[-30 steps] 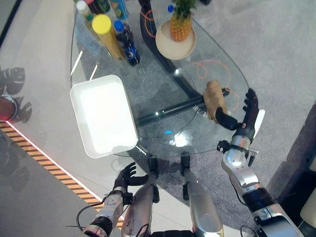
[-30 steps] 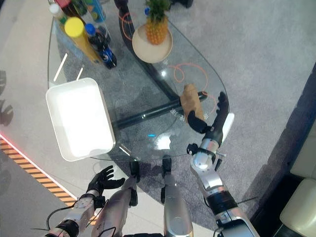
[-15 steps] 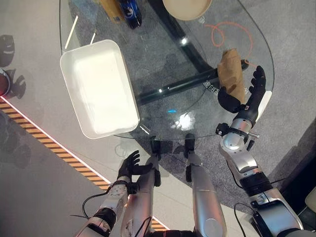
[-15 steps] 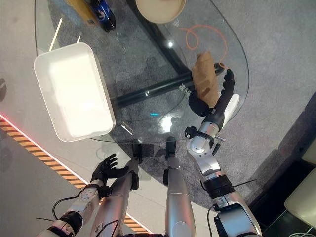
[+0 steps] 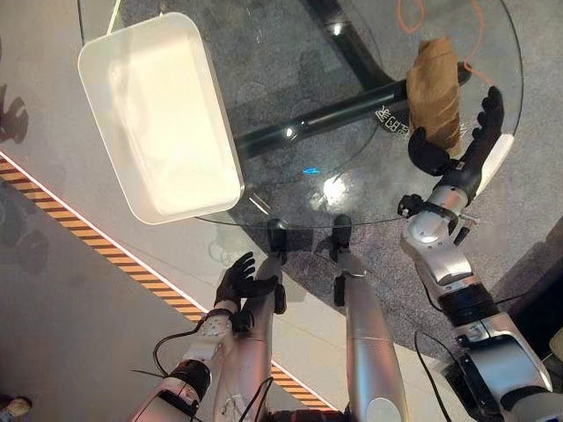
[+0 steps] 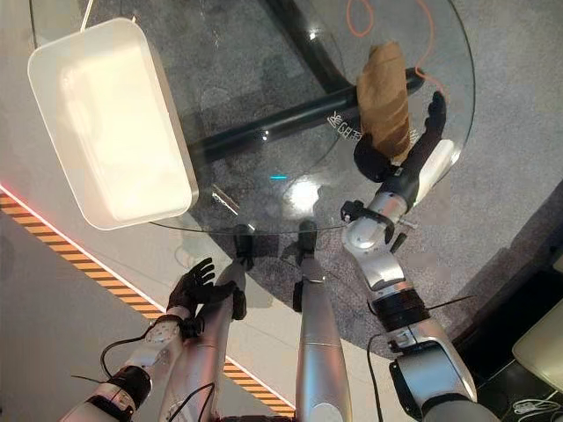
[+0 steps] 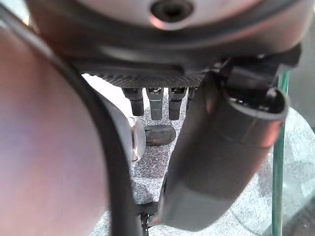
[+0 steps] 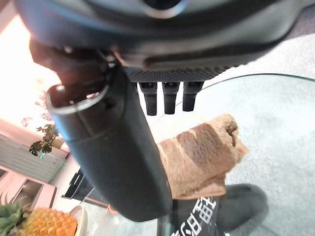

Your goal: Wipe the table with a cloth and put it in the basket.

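Camera tipped downward so the whole scene slid up the view, right hand [image 5: 457, 149] closed in on the brown cloth [image 5: 437, 81], thumb now touching its near end, fingers spread alongside

Overhead head stereo, close wrist views

The robot has 2 silver-grey metal arms. The left arm [image 5: 208, 338] and right arm [image 5: 437, 260] are built of smooth, rounded shell segments, divided by black ring-shaped joint bands. The right arm has a polished round wrist housing with small dark fittings on its sides. Each arm ends in a dark, matte robot hand: the left robot hand [image 5: 239, 280] is black throughout, while the right robot hand [image 5: 457, 160] carries a white cover panel [image 5: 496, 155] along 1 edge. Close up, the thumb [image 8: 109, 147] is a smooth, dark rounded cylinder beside a finely ribbed black palm strip.
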### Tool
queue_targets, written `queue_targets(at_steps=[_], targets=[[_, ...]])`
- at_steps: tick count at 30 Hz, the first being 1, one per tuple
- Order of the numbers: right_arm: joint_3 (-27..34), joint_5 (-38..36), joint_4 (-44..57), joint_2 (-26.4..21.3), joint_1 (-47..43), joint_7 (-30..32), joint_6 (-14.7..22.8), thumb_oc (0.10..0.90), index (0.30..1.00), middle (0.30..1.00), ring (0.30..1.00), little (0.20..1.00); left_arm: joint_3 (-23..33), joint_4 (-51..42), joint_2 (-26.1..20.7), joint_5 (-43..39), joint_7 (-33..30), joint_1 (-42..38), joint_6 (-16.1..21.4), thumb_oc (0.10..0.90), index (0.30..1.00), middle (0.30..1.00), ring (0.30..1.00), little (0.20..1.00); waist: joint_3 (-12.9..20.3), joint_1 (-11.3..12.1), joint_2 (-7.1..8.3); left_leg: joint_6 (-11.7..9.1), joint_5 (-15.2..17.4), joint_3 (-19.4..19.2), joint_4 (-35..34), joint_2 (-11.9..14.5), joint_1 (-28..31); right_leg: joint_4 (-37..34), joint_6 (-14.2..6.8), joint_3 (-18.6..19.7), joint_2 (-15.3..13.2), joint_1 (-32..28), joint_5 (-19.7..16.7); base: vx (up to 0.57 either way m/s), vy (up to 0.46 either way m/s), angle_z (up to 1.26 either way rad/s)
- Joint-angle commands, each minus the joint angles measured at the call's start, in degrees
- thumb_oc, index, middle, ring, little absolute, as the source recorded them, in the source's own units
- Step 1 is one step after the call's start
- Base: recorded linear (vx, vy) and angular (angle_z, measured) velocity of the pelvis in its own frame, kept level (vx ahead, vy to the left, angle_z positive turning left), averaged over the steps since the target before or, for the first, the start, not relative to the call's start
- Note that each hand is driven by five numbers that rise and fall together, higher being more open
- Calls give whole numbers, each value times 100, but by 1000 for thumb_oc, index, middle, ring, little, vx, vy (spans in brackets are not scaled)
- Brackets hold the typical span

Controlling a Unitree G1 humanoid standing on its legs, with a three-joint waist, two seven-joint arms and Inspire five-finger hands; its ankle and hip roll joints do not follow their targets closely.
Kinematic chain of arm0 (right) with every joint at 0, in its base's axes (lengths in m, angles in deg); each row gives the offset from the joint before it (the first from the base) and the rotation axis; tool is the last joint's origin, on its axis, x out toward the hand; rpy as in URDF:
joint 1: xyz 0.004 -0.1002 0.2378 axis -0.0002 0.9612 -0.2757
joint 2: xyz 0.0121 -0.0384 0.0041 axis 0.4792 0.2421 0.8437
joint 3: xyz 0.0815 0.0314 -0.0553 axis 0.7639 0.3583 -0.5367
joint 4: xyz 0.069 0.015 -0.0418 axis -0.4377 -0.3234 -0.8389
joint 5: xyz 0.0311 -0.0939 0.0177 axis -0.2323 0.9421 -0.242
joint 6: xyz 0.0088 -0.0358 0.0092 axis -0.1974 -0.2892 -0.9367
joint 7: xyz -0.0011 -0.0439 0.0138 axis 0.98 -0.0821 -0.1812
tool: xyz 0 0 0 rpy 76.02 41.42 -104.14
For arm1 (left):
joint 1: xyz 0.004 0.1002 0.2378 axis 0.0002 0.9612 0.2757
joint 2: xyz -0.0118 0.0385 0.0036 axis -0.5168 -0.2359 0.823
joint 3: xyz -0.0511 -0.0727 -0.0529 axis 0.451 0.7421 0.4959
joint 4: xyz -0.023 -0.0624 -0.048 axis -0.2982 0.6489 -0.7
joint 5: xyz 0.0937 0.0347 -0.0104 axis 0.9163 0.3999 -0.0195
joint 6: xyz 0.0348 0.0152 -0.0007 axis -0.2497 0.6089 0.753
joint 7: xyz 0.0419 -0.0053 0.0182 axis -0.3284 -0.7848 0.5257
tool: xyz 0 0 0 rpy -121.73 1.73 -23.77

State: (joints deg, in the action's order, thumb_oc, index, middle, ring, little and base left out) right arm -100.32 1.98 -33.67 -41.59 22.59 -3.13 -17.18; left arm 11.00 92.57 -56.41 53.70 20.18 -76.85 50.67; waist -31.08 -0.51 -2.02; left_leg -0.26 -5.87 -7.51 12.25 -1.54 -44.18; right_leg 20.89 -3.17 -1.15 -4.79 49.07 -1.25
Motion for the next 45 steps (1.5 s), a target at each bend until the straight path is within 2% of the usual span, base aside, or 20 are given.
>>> queue_targets(at_steps=[1,10,16,19,30,33,36,37,40,41,45], targets=[[222,-20,360,-552,-238,266,31,800,900,900,900,900,-74,-222,13,-152,-60,307,23,800,900,900,900,900,128,-55,-258,-4,762,261,949,-250,-459,54,-56,-323,168,186,55,27,-3,4],[63,-701,-444,-847,-933,31,-531,800,900,900,900,900,-215,-475,-99,-378,-113,145,-48,800,900,900,900,900,128,42,-361,-1,770,321,1171,-243,-898,298,-62,-330,159,643,62,14,5,3],[-106,-1081,-832,-1007,-1164,-379,-707,800,900,900,900,900,-264,-571,-169,-480,-99,136,-76,800,900,900,900,900,128,91,-394,-6,776,334,1272,-243,-1093,377,-67,-341,136,828,43,20,17,4],[-142,-1423,-1072,-1013,-1265,-263,-834,800,900,900,900,900,-290,-588,-210,-546,-73,131,-53,800,900,900,900,900,128,118,-402,-12,780,349,1323,-243,-1205,424,-63,-336,136,929,37,15,12,3],[-229,-1937,-1939,-1130,-1703,-283,-681,800,900,900,900,900,-455,-694,-281,-738,-99,129,64,800,900,900,900,900,128,206,-466,-28,765,431,1358,-275,-1388,437,-73,-335,135,1095,-18,6,4,1],[-254,-2042,-2066,-1164,-1823,-395,-848,800,900,900,900,900,-469,-762,-322,-776,-102,150,24,800,900,900,900,900,128,231,-481,-42,766,462,1372,-289,-1433,473,-71,-344,144,1141,-6,0,0,0],[-338,-2397,-2247,-1218,-1903,-794,-1106,800,900,900,900,900,-472,-777,-352,-804,-74,176,28,800,900,900,900,900,128,252,-476,-55,752,469,1388,-288,-1485,477,-54,-368,140,1175,-15,0,0,0],[-393,-2663,-2349,-1218,-1903,-1073,-1202,608,735,735,735,708,-462,-804,-369,-794,-60,184,13,800,900,900,900,900,128,263,-461,-58,754,472,1393,-276,-1502,496,-45,-385,133,1198,-16,0,0,0],[-489,-2774,-2448,-1227,-1888,-1533,-1277,306,476,476,476,406,-467,-832,-376,-783,-46,187,32,800,900,900,900,900,128,273,-441,-65,757,480,1416,-270,-1544,511,-35,-399,125,1229,-13,0,0,0],[-495,-2758,-2455,-1230,-1866,-1637,-1292,100,300,300,300,200,-469,-833,-383,-791,-33,200,59,800,900,900,900,900,128,274,-439,-65,756,480,1417,-269,-1555,514,-35,-397,128,1238,-11,0,0,0],[-499,-2683,-2425,-1246,-1759,-1912,-1312,100,300,300,300,200,-446,-843,-399,-790,-29,262,90,800,900,900,900,900,128,268,-425,-76,760,484,1433,-268,-1559,542,-42,-387,140,1244,-5,0,0,0]])
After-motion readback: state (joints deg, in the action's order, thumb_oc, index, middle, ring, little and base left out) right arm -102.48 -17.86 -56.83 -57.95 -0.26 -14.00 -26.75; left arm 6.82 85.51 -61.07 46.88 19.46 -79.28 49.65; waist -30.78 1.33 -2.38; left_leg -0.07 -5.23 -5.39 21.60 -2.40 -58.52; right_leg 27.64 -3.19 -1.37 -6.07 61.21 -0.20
